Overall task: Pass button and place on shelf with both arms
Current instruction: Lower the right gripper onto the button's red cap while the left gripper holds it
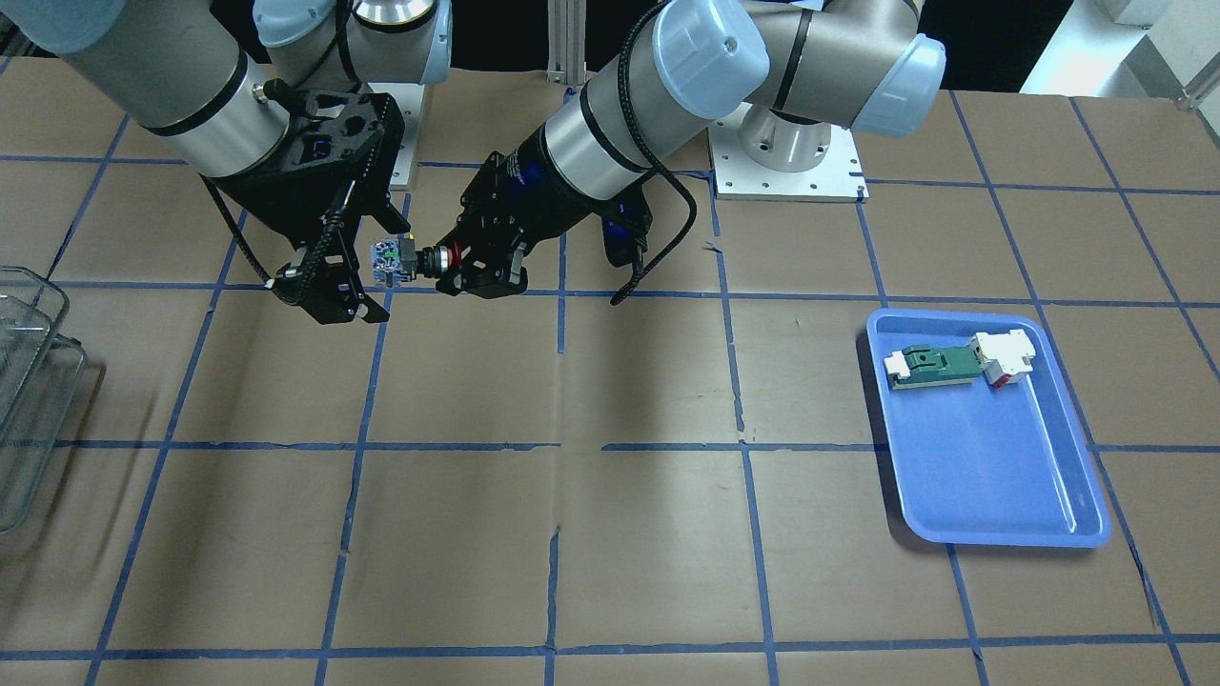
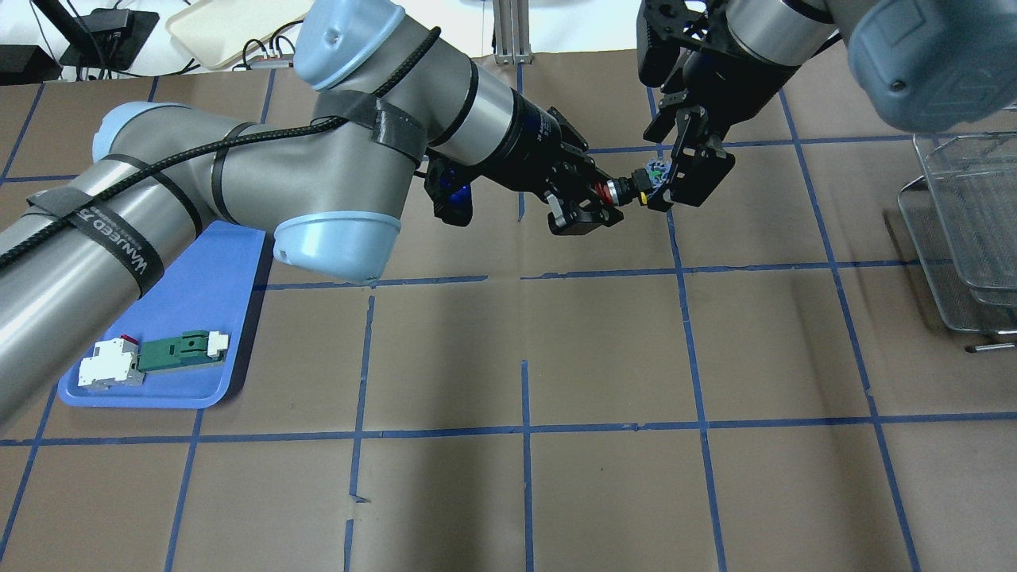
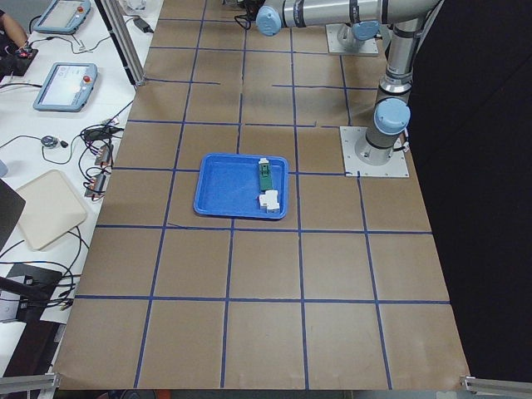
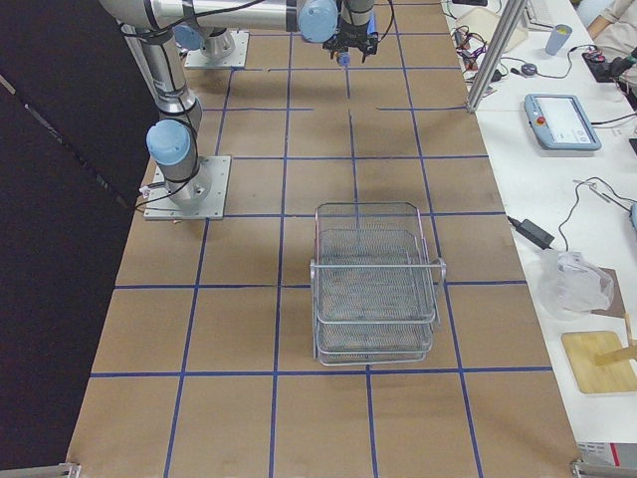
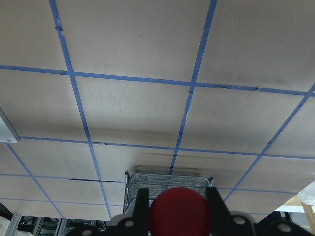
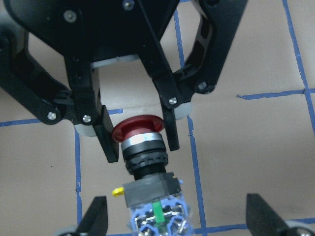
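Tray (image 2: 238,278) with two loose parts lies near the table's left end, not needed. My left gripper (image 6: 141,140) pinches the button (image 6: 145,167) by its red cap, up in the air over mid-table, so the rear block sticks out free. My right gripper (image 6: 178,216) is spread wide either side of that block, not touching, probably to take it. Shelf (image 2: 953,238) stands at the right edge.
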Available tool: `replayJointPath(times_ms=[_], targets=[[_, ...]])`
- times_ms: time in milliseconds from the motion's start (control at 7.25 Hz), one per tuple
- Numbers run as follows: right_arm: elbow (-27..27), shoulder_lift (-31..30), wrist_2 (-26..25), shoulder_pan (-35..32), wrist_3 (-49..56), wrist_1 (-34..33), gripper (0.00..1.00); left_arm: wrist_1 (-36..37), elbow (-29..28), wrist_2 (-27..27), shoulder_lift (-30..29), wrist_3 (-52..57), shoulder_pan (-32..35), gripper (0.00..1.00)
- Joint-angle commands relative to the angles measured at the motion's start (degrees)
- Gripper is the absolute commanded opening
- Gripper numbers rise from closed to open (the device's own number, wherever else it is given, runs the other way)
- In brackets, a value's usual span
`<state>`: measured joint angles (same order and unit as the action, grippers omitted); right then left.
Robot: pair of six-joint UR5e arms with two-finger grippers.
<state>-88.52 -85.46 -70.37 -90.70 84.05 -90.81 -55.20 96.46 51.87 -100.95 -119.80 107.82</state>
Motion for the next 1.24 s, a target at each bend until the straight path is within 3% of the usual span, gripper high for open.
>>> replayJointPath(times_ms=[0,138,276,414,690,1103], targets=[[-0.08,-0.05,0.06,-0.18,0.06,0.80,0.95,0.00,-0.13,-0.01,0.31,-0.35,0.02,0.00],[-0.08,0.03,-0.03,-0.18,0.15,0.89,0.76,0.00,-0.13,-0.01,0.31,-0.35,0.02,0.00],[0.01,-0.14,-0.03,-0.18,0.15,0.81,0.45,0.00,-0.13,-0.01,0.40,-0.43,0.02,0.00],[0.01,-0.32,0.67,-0.18,0.59,0.81,0.25,0.00,-0.05,-0.01,0.40,-0.35,0.02,0.00],[0.01,-0.58,0.76,-0.18,1.20,0.72,0.15,0.00,-0.05,-0.01,0.49,-0.43,0.02,0.00],[0.10,-0.58,0.76,-0.18,1.38,0.72,0.12,0.26,-0.40,-0.10,0.49,-0.87,0.02,0.00]])
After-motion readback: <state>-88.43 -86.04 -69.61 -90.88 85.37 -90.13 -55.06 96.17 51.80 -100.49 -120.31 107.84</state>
